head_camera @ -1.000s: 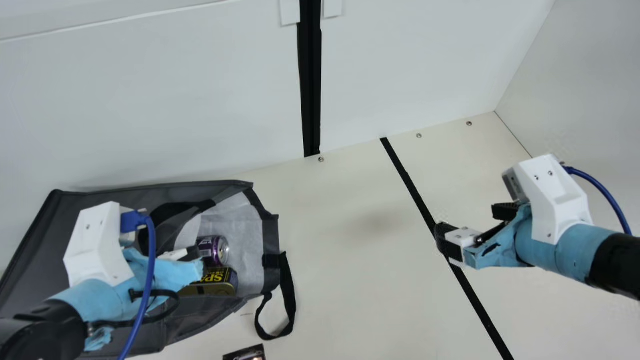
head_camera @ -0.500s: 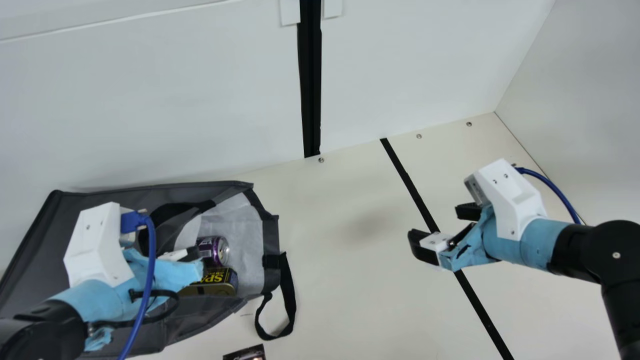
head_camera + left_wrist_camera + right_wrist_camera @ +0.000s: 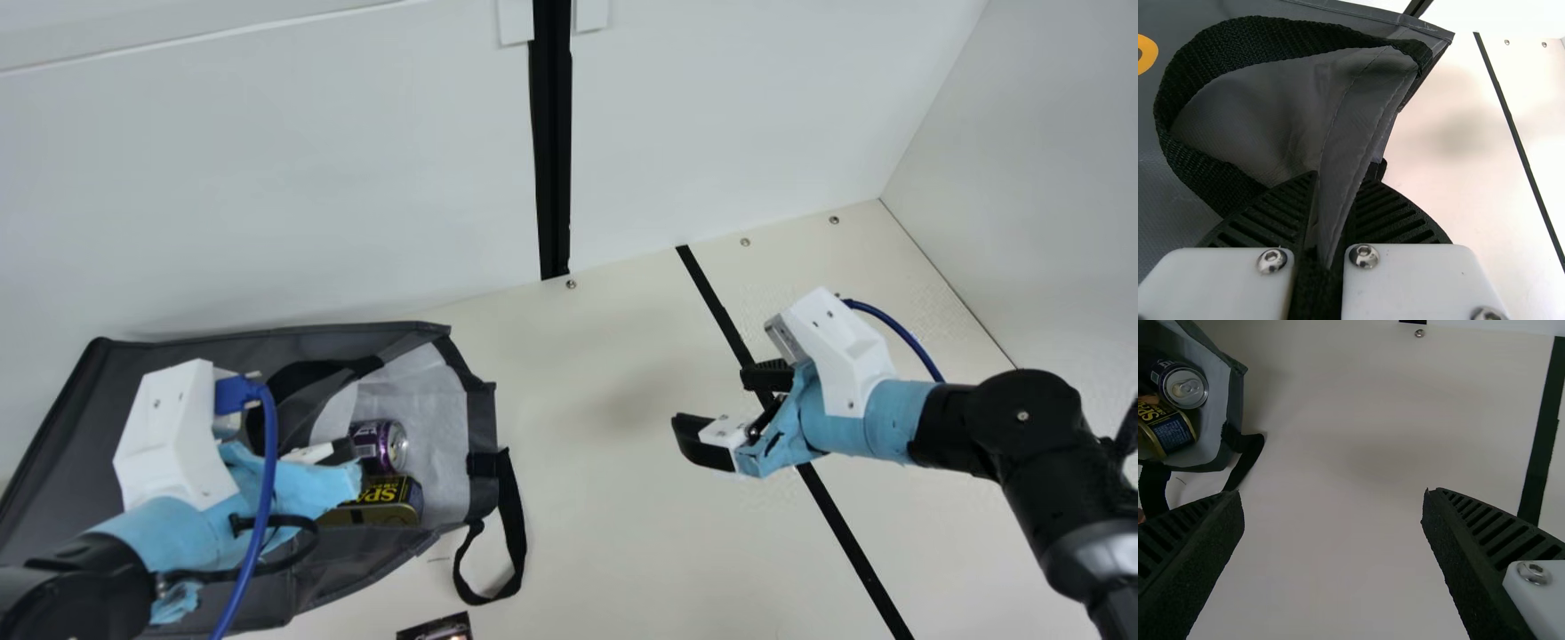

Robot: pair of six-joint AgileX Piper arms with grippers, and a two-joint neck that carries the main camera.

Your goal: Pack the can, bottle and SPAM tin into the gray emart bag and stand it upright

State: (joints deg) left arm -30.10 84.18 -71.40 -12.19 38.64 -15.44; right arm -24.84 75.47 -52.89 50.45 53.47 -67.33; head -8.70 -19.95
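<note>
The gray bag (image 3: 267,342) lies on its side at the main view's left, its mouth facing right. Inside it are the purple can (image 3: 380,446) and the SPAM tin (image 3: 391,500); in the right wrist view the can (image 3: 1186,385) and tin (image 3: 1168,430) lie side by side. My left gripper (image 3: 342,452) is at the upper edge of the mouth; in the left wrist view the left gripper (image 3: 1328,233) is shut on the bag's rim (image 3: 1365,120). My right gripper (image 3: 720,404) stands open right of the bag, and the right gripper (image 3: 1331,500) holds nothing. I cannot make out the bottle.
A black strap handle (image 3: 514,533) sticks out from the mouth onto the table (image 3: 622,533). A small dark printed item (image 3: 437,628) lies at the bottom edge. A black tape line (image 3: 845,533) crosses the table, and white walls stand behind and at the right.
My right arm has moved left toward the bag, its gripper staying open. The left arm, the bag, the can and the tin have kept still.
</note>
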